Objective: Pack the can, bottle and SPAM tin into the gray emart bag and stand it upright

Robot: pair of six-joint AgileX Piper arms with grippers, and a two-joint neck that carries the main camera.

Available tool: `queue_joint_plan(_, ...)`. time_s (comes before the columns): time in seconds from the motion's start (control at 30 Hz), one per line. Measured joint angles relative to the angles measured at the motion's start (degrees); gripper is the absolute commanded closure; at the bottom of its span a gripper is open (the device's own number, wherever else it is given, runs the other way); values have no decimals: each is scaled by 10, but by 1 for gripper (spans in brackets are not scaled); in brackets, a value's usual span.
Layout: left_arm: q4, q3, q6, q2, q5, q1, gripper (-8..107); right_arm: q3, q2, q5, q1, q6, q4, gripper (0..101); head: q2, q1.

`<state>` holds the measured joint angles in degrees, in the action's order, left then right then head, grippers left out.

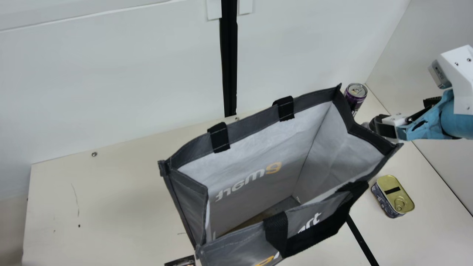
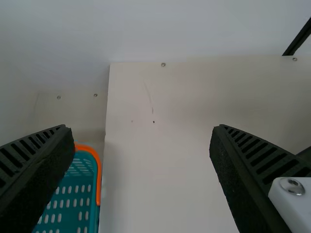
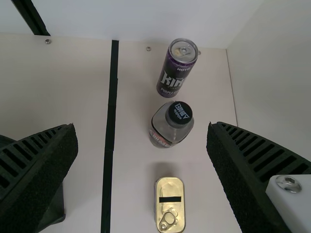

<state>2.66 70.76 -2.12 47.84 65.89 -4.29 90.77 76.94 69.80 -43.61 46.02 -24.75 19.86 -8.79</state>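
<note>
The gray emart bag (image 1: 255,184) stands with its mouth wide, showing a pale inside wall with a mirrored emart logo. My right gripper (image 1: 386,127) is just beyond its right rim. In the right wrist view, that gripper (image 3: 142,145) is open above the bottle (image 3: 172,124), which stands untouched between the purple can (image 3: 177,68) and the SPAM tin (image 3: 170,206). The can (image 1: 355,96) is partly behind the bag's far right corner; the tin (image 1: 393,195) lies right of the bag. In the left wrist view, my left gripper (image 2: 141,145) is open over bare table, holding nothing.
A teal basket (image 2: 73,194) with an orange rim is beside the table's left edge. White walls border the cream table (image 1: 111,195) at the back and right. A small dark object (image 1: 181,261) shows at the main view's bottom edge.
</note>
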Motion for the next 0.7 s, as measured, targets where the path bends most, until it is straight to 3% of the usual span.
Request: queue_joint_plan(0.7,50,108,-102,127,-42,-23,9,0,0,0,0,0,0,6,1,1)
